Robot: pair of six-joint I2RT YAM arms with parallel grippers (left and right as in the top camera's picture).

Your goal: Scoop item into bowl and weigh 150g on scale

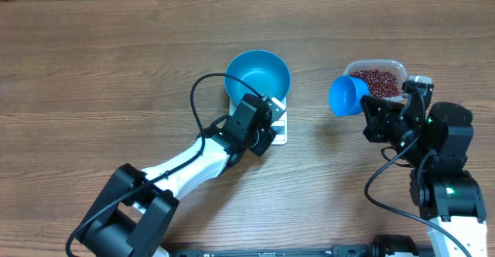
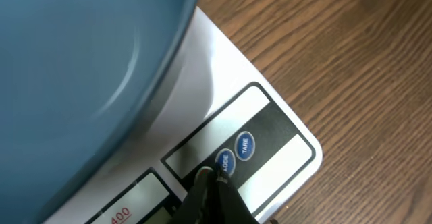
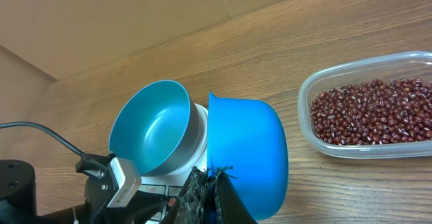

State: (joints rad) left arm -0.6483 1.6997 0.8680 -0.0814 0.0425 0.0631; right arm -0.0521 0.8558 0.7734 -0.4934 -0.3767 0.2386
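The blue bowl (image 1: 257, 77) stands on the white scale (image 1: 281, 133) at mid-table and looks empty. My left gripper (image 1: 271, 127) is shut, and its tips (image 2: 210, 177) rest on the scale's (image 2: 270, 136) button panel, at the MODE button beside TARE, under the bowl's (image 2: 81, 69) rim. My right gripper (image 1: 365, 106) is shut on the handle of a blue scoop (image 1: 348, 94), held in the air between the bowl and the tub. In the right wrist view the scoop (image 3: 246, 150) hangs in front of the gripper (image 3: 214, 183). The beans (image 3: 371, 113) lie in the clear tub.
The clear plastic tub (image 1: 398, 70) sits at the right rear, close behind the right arm. The left arm's black cable (image 1: 197, 106) loops over the wood left of the bowl. Bare wooden tabletop spreads to the left and front.
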